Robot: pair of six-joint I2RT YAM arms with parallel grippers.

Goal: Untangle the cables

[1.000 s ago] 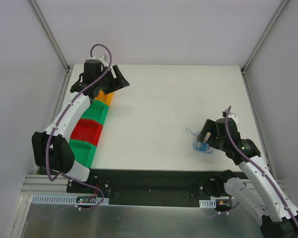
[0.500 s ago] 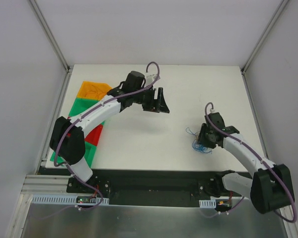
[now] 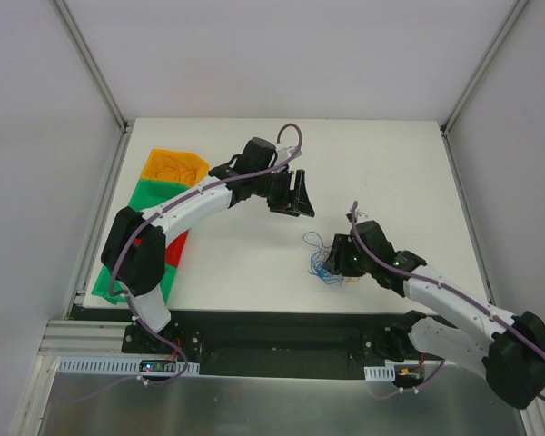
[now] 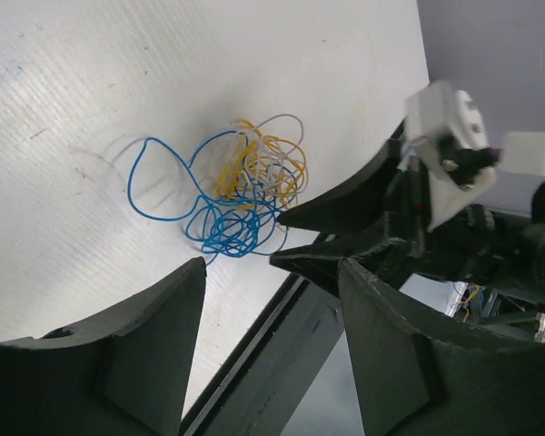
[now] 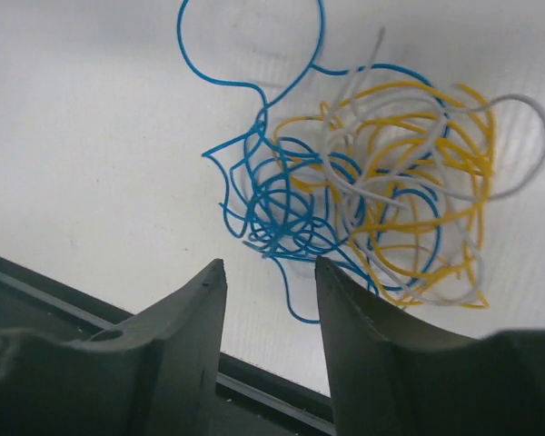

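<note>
The remaining cables (image 5: pixel 363 209) are 1 knot, one already separated; left gripper (image 4: pixel 271 268) & right gripper (image 5: pixel 270 263) both spread, holding nothing.

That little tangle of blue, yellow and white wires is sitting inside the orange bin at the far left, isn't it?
Not quite. The tangle of blue, yellow and white wires is not inside the orange bin. It lies loose on the white table, right of centre near the front edge. The top external view shows this. The orange bin is indeed at the far left.
</note>
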